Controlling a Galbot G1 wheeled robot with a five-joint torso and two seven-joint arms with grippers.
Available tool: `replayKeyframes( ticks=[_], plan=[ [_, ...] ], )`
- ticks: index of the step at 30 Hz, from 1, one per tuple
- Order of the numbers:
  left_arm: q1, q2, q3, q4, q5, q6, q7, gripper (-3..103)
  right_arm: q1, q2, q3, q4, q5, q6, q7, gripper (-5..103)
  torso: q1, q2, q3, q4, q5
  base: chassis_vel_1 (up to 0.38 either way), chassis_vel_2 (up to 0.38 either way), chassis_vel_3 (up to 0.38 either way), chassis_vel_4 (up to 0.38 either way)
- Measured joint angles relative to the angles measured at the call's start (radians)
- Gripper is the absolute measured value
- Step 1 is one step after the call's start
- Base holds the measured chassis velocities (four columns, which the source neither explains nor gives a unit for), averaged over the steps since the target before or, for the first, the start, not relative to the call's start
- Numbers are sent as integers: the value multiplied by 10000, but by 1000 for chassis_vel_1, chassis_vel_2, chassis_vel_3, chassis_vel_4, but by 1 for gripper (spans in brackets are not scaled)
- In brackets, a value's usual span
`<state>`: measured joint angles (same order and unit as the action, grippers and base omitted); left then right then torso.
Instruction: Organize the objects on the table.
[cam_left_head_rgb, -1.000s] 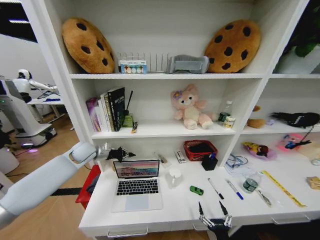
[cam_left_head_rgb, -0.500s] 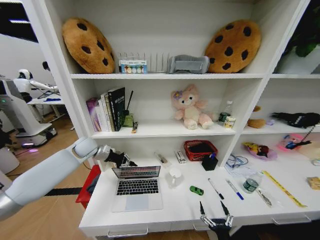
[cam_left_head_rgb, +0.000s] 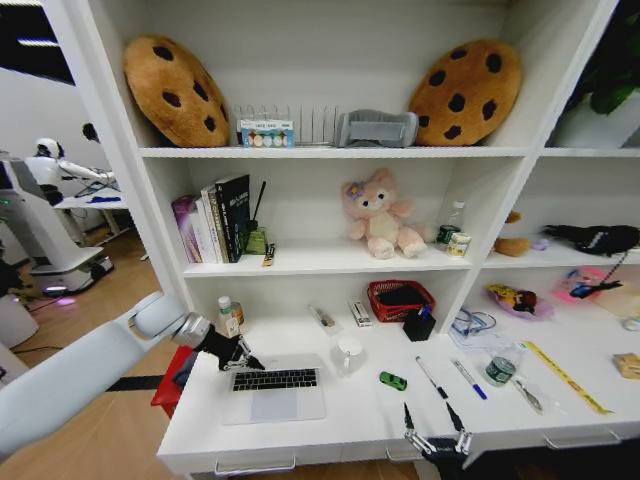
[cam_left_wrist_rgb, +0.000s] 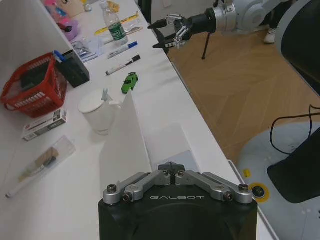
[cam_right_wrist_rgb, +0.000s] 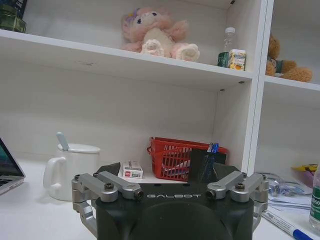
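1. Laptop (cam_left_head_rgb: 272, 392): silver with black keys. It sits on the left part of the white table (cam_left_head_rgb: 350, 418), close to the front edge. Its long axis and hinge run left to right along the desk.
2. Laptop lid: from the head view I see it almost edge-on above the keys. From the left wrist it is a pale panel (cam_left_wrist_rgb: 126, 135) rising straight ahead of the fingers. I judge it part-way down, not yet shut.
3. Left gripper (cam_left_head_rgb: 243, 360): at the lid's upper left corner, on the far side of the keyboard. Its fingers are drawn together at the lid's edge. I cannot tell whether they pinch the lid or only push against it.
4. Key relation: the lid lies directly in front of my left gripper, with the keys below and toward me. This arm is by far the nearer. I judge that folding the lid needs a push forward and down about the hinge line.
5. Right gripper (cam_left_head_rgb: 434, 428): idle at the table's front edge, well apart from the laptop, fingers spread and holding nothing.
6. Other clutter, untouched: green toy car (cam_left_head_rgb: 393, 381), dark pen (cam_left_head_rgb: 431, 377) and blue pen (cam_left_head_rgb: 468, 379), the car toward the laptop, the pens beyond my right gripper's fingers
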<state>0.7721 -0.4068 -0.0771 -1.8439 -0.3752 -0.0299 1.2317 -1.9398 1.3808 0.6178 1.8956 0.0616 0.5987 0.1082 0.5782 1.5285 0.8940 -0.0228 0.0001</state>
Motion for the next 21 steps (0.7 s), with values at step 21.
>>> replayKeyframes(
  ticks=[21],
  plan=[
    [7543, -2047, -6986, -1328, -2214, 164, -4968, 0, -730, 478, 871, 790, -145, 225, -583, 100, -1, 1, 0, -1, -1, 0, 0, 0, 0]
  ],
)
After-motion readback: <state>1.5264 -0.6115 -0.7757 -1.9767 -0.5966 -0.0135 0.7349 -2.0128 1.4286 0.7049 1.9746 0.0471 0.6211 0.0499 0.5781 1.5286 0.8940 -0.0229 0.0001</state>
